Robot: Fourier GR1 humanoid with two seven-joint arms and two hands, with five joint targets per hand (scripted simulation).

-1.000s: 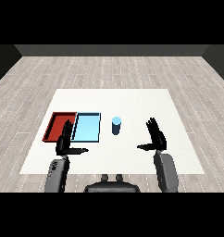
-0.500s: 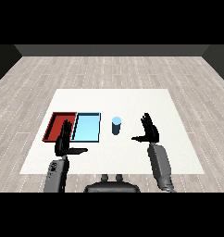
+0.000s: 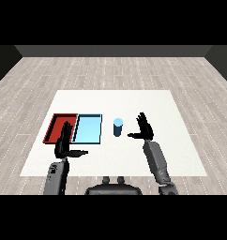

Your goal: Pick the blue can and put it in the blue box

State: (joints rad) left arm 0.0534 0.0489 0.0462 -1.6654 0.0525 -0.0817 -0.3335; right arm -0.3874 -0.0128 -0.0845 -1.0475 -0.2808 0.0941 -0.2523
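Nearest, the left hand hangs over the bench with its fingers straight and spread and the thumb jutting sideways, holding nothing; the right hand is likewise wide, palm turned inward, thumb reaching toward the middle, nothing in it; just beyond and to the inner side of the right hand's fingers stands the blue can, upright, long axis vertical, near the thumb tip yet apart from it; the right hand is clearly the nearer of the two, so the coming grasp looks to turn on closing that sideways gap; past the left fingers, the light blue tray lies just beside the can on its far side from the right hand, showing nothing inside; the red tray touches it further out, also showing nothing in it.
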